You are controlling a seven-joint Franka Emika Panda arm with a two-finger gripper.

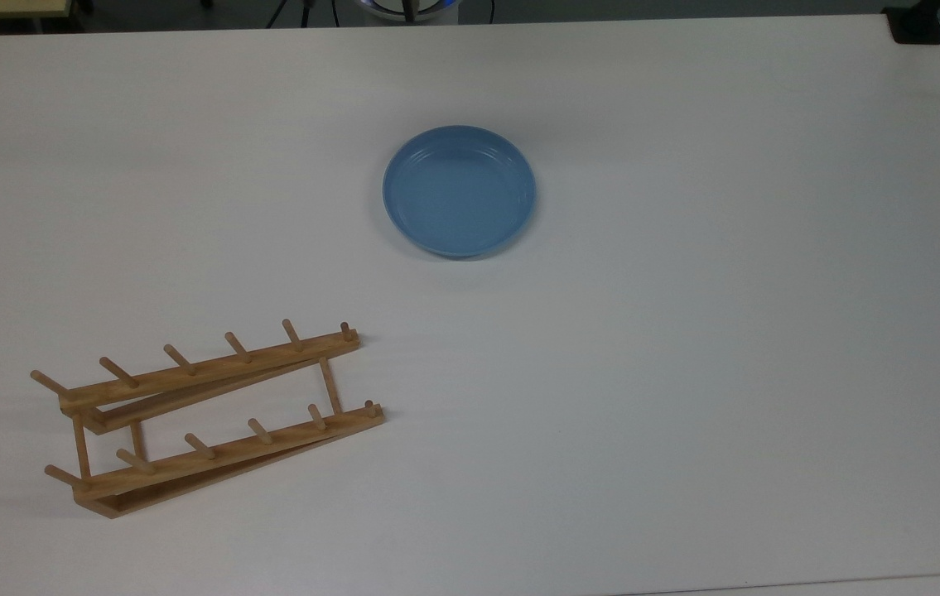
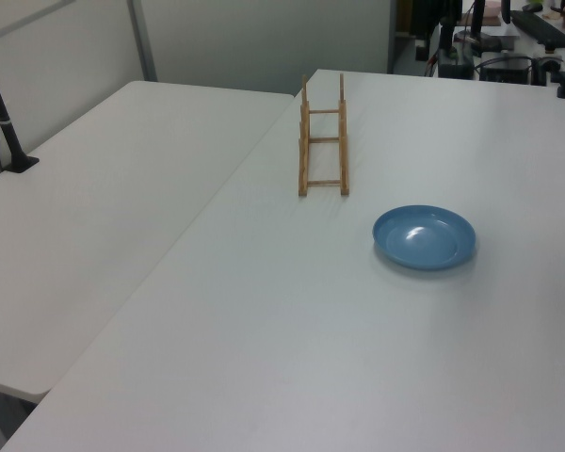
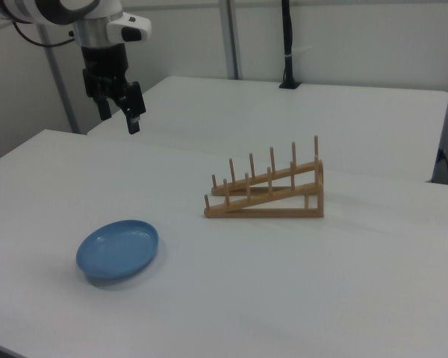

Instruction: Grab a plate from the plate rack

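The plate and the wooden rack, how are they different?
The plate is blue and round; the plate rack is light-brown wood, long and made of rails.
The plate lies low and flat on the table; the plate rack stands taller, with rows of pegs pointing up.
The plate is one solid dish; the plate rack is open, with gaps between its bars.
Both rest on the same white table, apart from each other, and nothing holds either one.

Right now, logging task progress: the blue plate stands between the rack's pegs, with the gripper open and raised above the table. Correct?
Not quite. The plate lies flat on the table, apart from the plate rack, as the right view shows. The gripper is indeed open and raised.
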